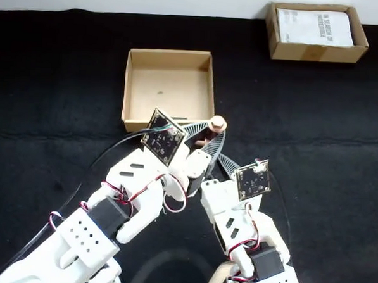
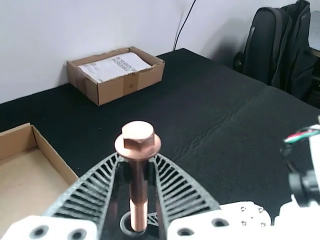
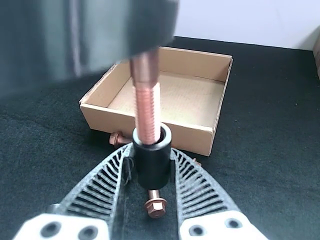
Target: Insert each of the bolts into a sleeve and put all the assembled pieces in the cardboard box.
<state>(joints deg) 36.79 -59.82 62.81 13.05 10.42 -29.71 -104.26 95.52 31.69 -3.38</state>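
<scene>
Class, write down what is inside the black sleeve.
The threaded end of a bolt enters the sleeve at its open top. The sleeve wall hides how deep it goes.

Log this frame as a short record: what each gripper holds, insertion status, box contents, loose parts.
left gripper: shut on bolt, head up
right gripper: shut on sleeve, upright
insertion: bolt's threaded end in the sleeve's mouth, head well above
cardboard box: empty
loose bolts: three on the table by the box's near wall
second box: holds printed sheet
</scene>
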